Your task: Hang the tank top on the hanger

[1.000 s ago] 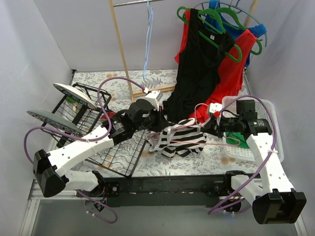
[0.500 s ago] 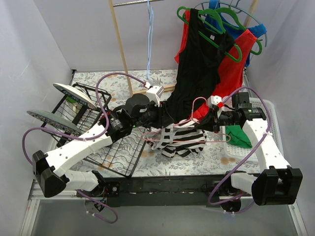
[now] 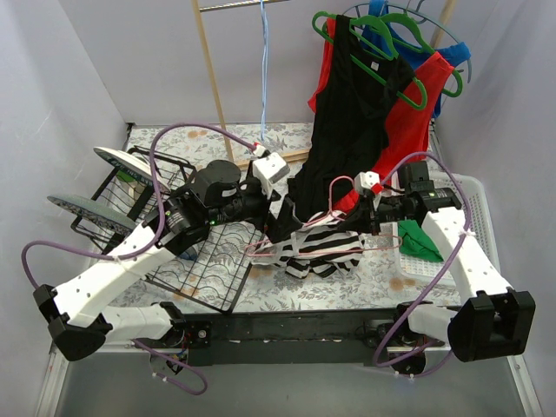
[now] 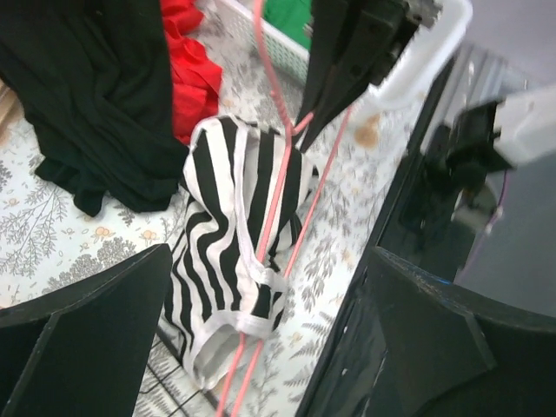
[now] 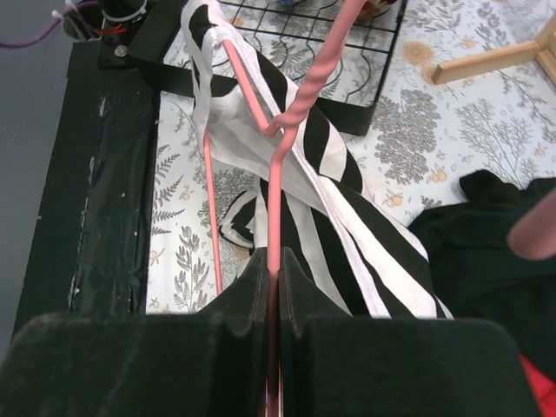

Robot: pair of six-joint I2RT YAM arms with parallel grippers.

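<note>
The black-and-white striped tank top [image 3: 326, 248] lies bunched on the floral table, with its white-edged straps draped over the pink hanger [image 3: 304, 252]. In the left wrist view a strap loop of the tank top [image 4: 230, 200] wraps round the two wires of the hanger [image 4: 276, 187]. My left gripper [image 3: 280, 224] hovers above it, jaws wide open [image 4: 269, 261] and empty. My right gripper [image 3: 363, 221] is shut [image 5: 274, 261] on one wire of the hanger [image 5: 280, 148], with the tank top [image 5: 326, 174] hanging across the hanger's other arm.
A black top [image 3: 347, 130] and a red top [image 3: 404, 130] hang on green hangers [image 3: 391, 43] at the back right. A wire rack [image 3: 208, 269] with plates [image 3: 130, 169] stands left. A white basket [image 3: 473, 187] holds a green cloth [image 3: 417, 239]. A wooden pole [image 3: 213, 78] stands behind.
My left gripper has opened, let go of the tank top and risen. My right gripper has carried the hanger leftward and away from the basket.
</note>
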